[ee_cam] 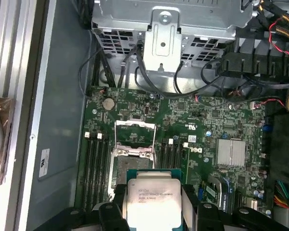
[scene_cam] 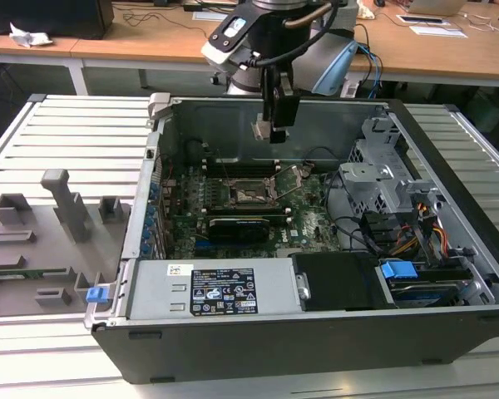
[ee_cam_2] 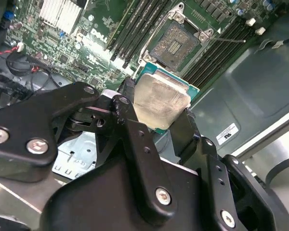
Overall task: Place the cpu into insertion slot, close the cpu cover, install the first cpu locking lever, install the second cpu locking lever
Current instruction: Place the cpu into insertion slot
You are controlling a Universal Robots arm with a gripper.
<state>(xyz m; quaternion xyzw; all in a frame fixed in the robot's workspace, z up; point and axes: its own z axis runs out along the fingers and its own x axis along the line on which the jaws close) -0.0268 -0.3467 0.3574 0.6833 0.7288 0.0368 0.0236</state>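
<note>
A small flat square cpu (ee_cam_2: 161,102) with a silvery-grey metal top is grasped at two opposite edges by the black two-fingered gripper (ee_cam_2: 157,111), whose fingers (ee_cam_2: 126,98) are clenched against it. The chip's metal lid is seen to be dull and faintly blotched, with rounded corners and a stepped border. A thin green rim of circuit board shows around it. In the first wrist view the cpu (ee_cam: 151,202) carries small dark print on its lid.

The square dark insertion slot (ee_cam_2: 176,44) with a silver metal rim lies uncovered on the green motherboard (ee_cam: 207,125). The chip is held above the slot and apart from it, not touching. In the exterior view the cpu (scene_cam: 262,130) hangs well above the insertion slot (scene_cam: 251,194).

The thin silver cpu cover (ee_cam: 134,125), a hinged frame plate with a square cut-out, is seen raised at one edge of the slot. Long narrow black memory slots (ee_cam: 94,163) flank the slot on two sides. A thin silver wire lever (ee_cam_2: 229,40) is swung out beside the slot. Slot and board are enclosed by the open dark grey computer case (scene_cam: 316,337).
</note>
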